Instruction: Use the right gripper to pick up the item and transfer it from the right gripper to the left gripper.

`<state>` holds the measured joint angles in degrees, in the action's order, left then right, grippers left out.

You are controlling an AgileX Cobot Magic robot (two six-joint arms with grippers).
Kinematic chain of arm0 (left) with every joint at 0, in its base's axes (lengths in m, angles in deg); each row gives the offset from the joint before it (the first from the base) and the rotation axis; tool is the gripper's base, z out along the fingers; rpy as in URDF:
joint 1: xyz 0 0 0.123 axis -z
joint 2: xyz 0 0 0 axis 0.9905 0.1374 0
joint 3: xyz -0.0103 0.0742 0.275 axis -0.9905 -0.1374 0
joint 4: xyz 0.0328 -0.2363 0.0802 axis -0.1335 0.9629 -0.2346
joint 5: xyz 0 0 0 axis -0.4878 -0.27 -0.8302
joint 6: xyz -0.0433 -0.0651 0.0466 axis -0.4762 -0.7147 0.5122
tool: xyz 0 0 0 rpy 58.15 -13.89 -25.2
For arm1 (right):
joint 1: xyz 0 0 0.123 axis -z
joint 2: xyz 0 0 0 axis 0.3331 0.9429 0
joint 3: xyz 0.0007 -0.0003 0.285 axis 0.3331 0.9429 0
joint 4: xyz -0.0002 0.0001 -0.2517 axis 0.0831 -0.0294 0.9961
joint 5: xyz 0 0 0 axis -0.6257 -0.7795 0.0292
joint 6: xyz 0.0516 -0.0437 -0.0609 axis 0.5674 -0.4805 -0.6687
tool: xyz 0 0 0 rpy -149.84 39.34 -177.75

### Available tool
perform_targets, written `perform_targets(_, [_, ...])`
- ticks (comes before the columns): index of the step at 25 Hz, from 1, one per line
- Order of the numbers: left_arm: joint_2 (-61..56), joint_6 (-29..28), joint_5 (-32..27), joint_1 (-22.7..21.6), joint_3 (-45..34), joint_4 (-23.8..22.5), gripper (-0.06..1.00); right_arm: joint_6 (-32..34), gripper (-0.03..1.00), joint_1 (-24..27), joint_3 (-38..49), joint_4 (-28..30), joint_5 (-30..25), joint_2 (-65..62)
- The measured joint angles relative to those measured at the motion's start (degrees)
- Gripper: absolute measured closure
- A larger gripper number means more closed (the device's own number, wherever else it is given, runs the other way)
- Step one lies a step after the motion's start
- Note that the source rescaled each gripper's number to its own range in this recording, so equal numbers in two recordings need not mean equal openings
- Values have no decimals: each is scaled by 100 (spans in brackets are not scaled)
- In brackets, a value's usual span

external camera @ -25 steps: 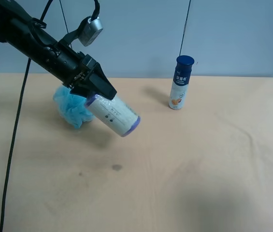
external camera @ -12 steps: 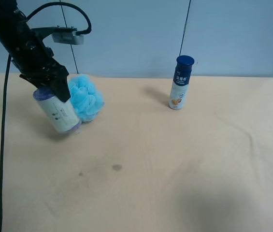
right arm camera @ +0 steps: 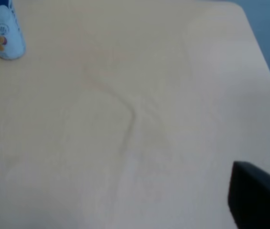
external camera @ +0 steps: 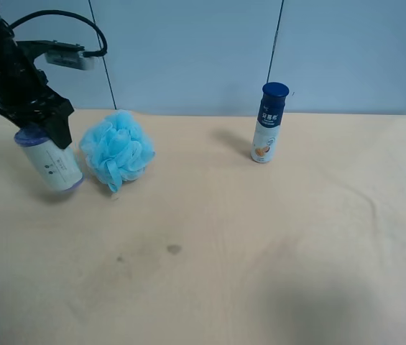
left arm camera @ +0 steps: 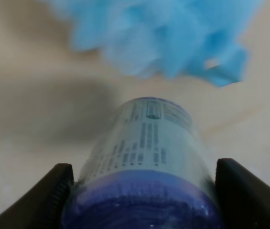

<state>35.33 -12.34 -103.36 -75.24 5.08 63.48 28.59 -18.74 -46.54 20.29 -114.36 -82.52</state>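
Observation:
The item, a cream-white canister [external camera: 53, 164] with small dark marks and a purple end, hangs tilted at the exterior high view's far left, at or just above the table. The left gripper [external camera: 41, 131], on the black arm with the grey camera module [external camera: 65, 56], is shut on its upper end. In the left wrist view the canister [left arm camera: 146, 143] fills the gap between the two black fingers [left arm camera: 48, 195], purple end nearest the camera. The right gripper [right arm camera: 118, 212] is open and empty; only its finger edges [right arm camera: 256, 195] show in the right wrist view. The right arm is outside the exterior high view.
A fluffy light-blue bath pouf [external camera: 118, 149] sits just to the view's right of the canister and shows in the left wrist view [left arm camera: 163, 33]. A slim navy-capped bottle [external camera: 268, 122] stands at the back, also in the right wrist view [right arm camera: 3, 28]. The tan table's edge [right arm camera: 264, 62] shows there.
The left arm has swung toward the exterior high view's left with the canister, from in front of the pouf to its far side. The canister has turned from steeply tilted to nearly upright.

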Motion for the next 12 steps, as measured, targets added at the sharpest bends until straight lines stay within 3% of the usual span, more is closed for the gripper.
perform_targets(12, [294,-26,256,-148,-89,13,94,0,7,0,0,0,0,0])
